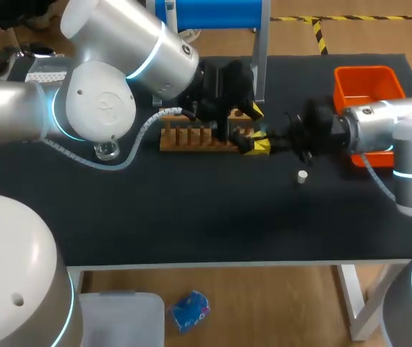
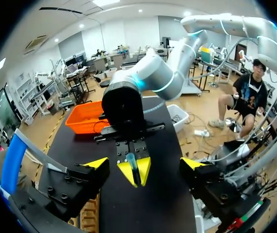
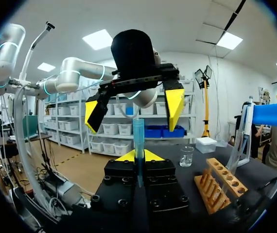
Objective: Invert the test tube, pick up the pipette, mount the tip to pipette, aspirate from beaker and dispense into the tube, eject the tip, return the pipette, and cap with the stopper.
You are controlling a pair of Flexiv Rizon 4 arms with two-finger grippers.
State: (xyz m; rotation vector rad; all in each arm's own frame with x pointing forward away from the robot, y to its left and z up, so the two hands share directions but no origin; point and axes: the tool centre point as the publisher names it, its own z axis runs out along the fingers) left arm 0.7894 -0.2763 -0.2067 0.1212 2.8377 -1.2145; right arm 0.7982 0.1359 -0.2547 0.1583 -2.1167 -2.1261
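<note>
1. The test tube point(image 3: 138, 138), clear with a bluish tint, was held above the bench point(image 1: 191, 217), just right of the wooden rack point(image 1: 191, 136). It stood roughly upright in the right wrist view.
2. The right gripper point(image 3: 138, 156) was closed narrowly on the tube's lower part, one yellow tip pressed against each side.
3. The left gripper point(image 2: 144, 163) hung just beyond the tube with its fingers spread wide. The tube's upper end rose towards the gap between them, and neither finger touched it. Whether the tube's end had actually entered that gap could not be told.
4. The two grippers faced each other at the rack's right end. The left arm came in across the far left of the bench and the right arm came in from the right.
5. The rack lay on the bench a little far of the middle, with a row of holes along its top.
6. A small white stopper point(image 1: 302, 176) lay alone on the bench, near and to the right of the rack and well apart from both grippers.
7. A glass beaker point(image 1: 106, 151) stood to the left of the rack, partly hidden under the left arm.
8. An orange bin point(image 1: 365, 71) sat at the far right corner, beside the right arm.
9. A blue cylinder on an upright stand point(image 1: 213, 13) was at the far edge, behind the rack.
</note>
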